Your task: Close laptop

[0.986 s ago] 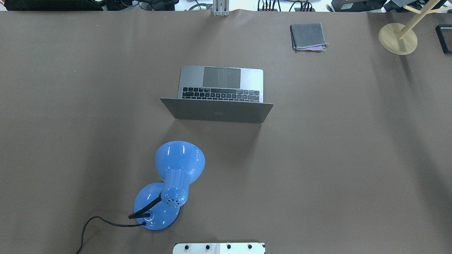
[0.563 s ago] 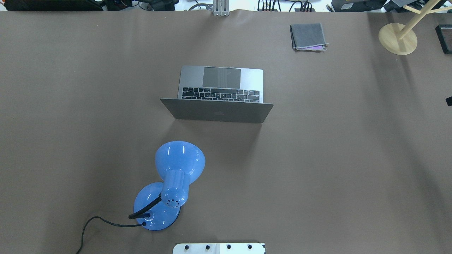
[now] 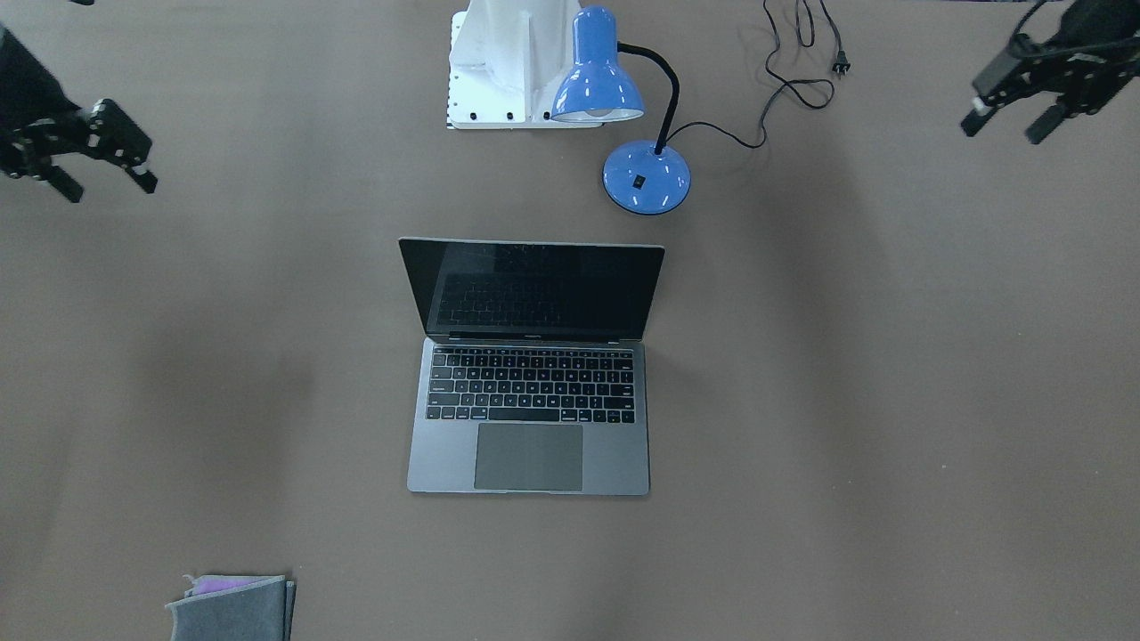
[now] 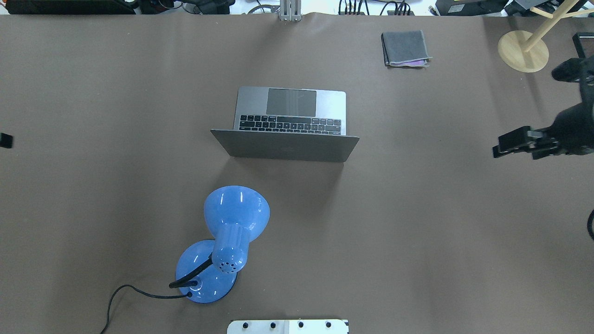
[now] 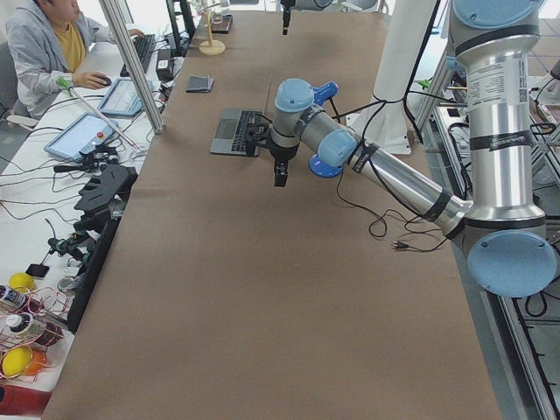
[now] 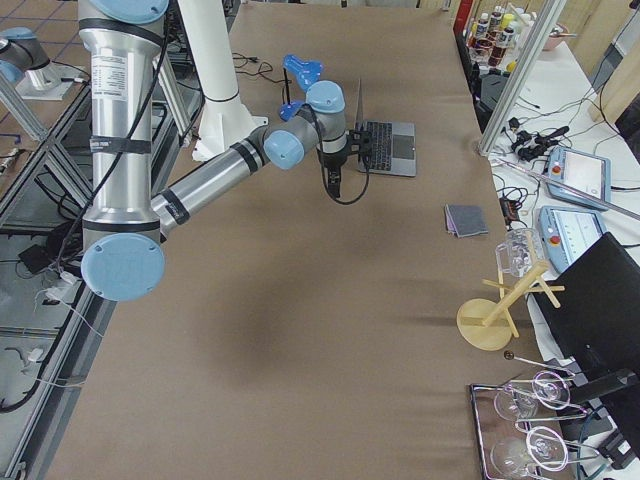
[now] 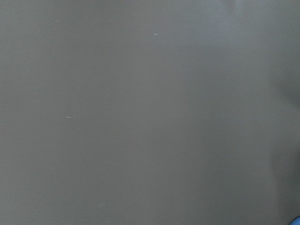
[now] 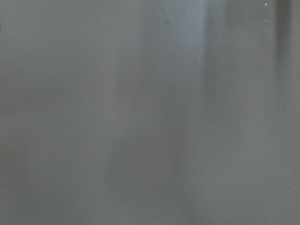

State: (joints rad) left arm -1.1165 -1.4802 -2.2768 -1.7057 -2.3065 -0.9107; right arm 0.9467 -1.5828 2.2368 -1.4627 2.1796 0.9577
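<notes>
The space-grey laptop stands open in the middle of the table, its black screen upright and facing away from the robot. In the overhead view I see its lid back and keyboard. My left gripper is open and empty, far off the laptop at the table's side; only its tip shows in the overhead view. My right gripper is open and empty at the opposite side, also in the overhead view. Both wrist views show only brown table surface.
A blue desk lamp with a black cord stands between the robot base and the laptop lid. A folded grey cloth and a wooden stand are at the far right.
My right gripper has come into the overhead view from the right edge, moving inward. My left gripper's tip has appeared at the left edge. The laptop has not moved.
</notes>
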